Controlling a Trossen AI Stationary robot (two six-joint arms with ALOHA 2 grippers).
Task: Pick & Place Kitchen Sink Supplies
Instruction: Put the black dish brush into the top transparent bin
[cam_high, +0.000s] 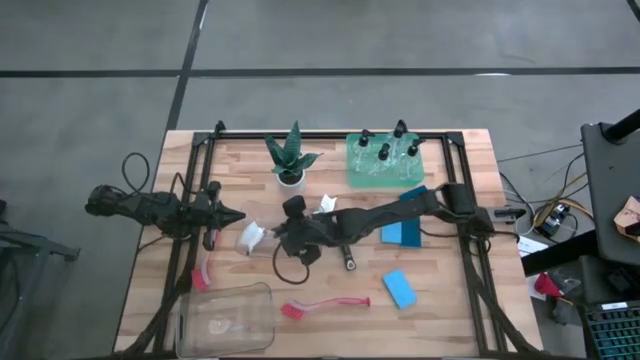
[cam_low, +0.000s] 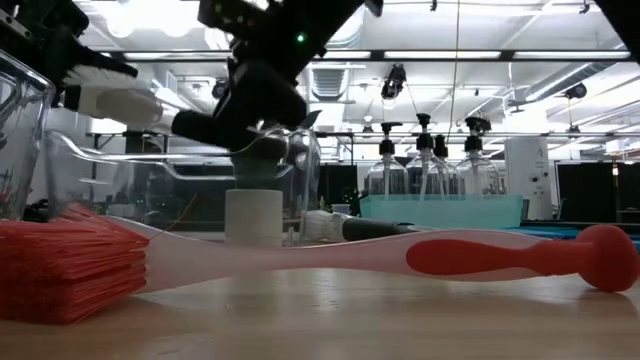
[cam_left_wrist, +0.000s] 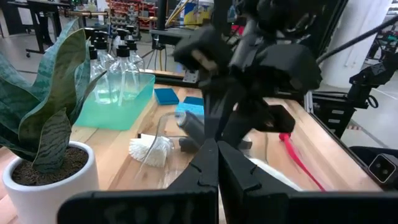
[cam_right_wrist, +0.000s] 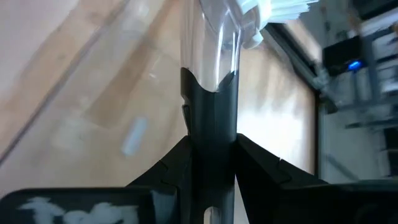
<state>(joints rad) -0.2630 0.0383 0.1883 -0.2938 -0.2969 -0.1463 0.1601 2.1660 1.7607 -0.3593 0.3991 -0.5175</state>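
Centrally, right claw (cam_high: 272, 238) grips white-headed brush (cam_high: 251, 237).

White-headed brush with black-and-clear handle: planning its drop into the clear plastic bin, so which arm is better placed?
Right: the right gripper is shut on the brush handle, close to the bin; the left gripper holds nothing.

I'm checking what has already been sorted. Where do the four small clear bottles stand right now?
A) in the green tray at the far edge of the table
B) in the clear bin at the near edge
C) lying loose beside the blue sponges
A: in the high view the bottles stand upright inside the green tray near the plant.
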